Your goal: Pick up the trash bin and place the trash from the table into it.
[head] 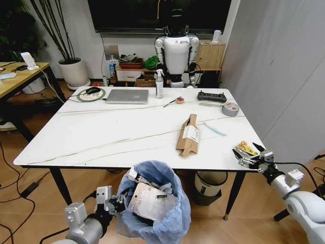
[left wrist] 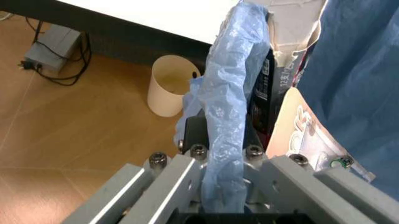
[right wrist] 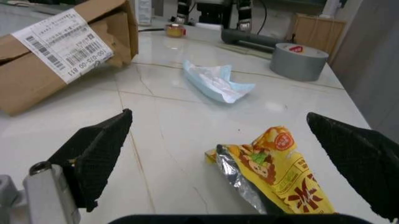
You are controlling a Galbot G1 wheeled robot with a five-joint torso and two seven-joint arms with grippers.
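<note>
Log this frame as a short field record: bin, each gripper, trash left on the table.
trash bin: held below the table's near edge, already holding packets
left gripper: shut on the bin's blue bag rim
right gripper: open, fingers either side of the yellow wrapper at the table's near right corner
trash left: yellow wrapper, brown cardboard box, white-blue crumpled piece

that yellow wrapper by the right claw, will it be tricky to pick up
Probably light and floppy: the yellow wrapper looks like torn foil film, lying crumpled on the table. It may slide or crumple when the open right claw closes.
</note>
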